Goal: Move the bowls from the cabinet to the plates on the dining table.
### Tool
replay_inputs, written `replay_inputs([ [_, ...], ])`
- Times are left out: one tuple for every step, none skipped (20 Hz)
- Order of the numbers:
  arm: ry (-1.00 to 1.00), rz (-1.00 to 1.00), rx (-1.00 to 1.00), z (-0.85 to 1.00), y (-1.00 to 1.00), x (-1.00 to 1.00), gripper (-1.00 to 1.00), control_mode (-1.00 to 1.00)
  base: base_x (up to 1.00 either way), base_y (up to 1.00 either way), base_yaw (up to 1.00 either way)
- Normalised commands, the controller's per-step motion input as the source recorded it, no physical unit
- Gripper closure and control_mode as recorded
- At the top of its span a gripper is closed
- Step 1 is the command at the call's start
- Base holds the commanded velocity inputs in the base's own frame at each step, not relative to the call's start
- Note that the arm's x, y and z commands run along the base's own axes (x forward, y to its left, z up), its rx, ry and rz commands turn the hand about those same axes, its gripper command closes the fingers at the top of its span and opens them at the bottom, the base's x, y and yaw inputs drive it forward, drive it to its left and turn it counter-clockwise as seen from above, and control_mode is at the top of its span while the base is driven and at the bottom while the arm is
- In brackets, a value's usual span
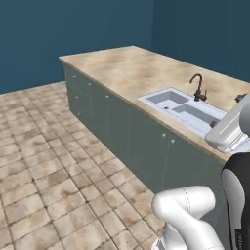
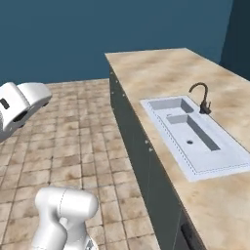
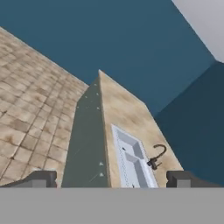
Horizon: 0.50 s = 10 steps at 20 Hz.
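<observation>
gripper (image 3: 112,179): released, jaws wide apart, grasping nothing
kitchen counter (image 3: 127,114): its marble surface lies ahead of the gripper, well apart
sink (image 3: 130,159): set into that surface, dark tap (image 3: 156,157) beside it

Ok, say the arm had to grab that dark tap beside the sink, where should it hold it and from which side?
Probably the straight upright stem of the tap, below the hooked neck. It is thin and vertical, so level fingers could close across it. The hook arches out over the sink, so coming in from beside the tap, parallel to the sink's long edge, looks safer than reaching across the basin.
</observation>
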Motion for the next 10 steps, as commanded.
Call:
replay_inputs([
  [0.0,0.0,0.0,0.0,0.0,0.0,-1.0,1.0,-0.1,0.0,0.5],
  [0.0,0.0,0.0,0.0,0.0,0.0,-1.0,1.0,-0.1,0.0,0.5],
  [0.0,0.0,0.0,0.0,0.0,0.0,-1.0,1.0,-0.11,0.0,0.5],
  [0.0,0.0,0.0,0.0,0.0,0.0,-1.0,1.0,-0.11,0.0,0.5],
  [0.0,0.0,0.0,0.0,0.0,0.0,-1.0,1.0,-0.11,0.0,0.5],
  [0.0,0.0,0.0,0.0,0.0,0.0,-1.0,1.0,-0.12,0.0,0.5],
  [0.0,0.0,0.0,0.0,0.0,0.0,-1.0,1.0,-0.11,0.0,0.5],
  [0.0,0.0,0.0,0.0,0.0,0.0,-1.0,1.0,-0.12,0.0,0.5],
  [0.0,0.0,0.0,0.0,0.0,0.0,-1.0,1.0,-0.12,0.0,0.5],
  [0.0,0.0,0.0,0.0,0.0,0.0,-1.0,1.0,-0.12,0.0,0.5],
])
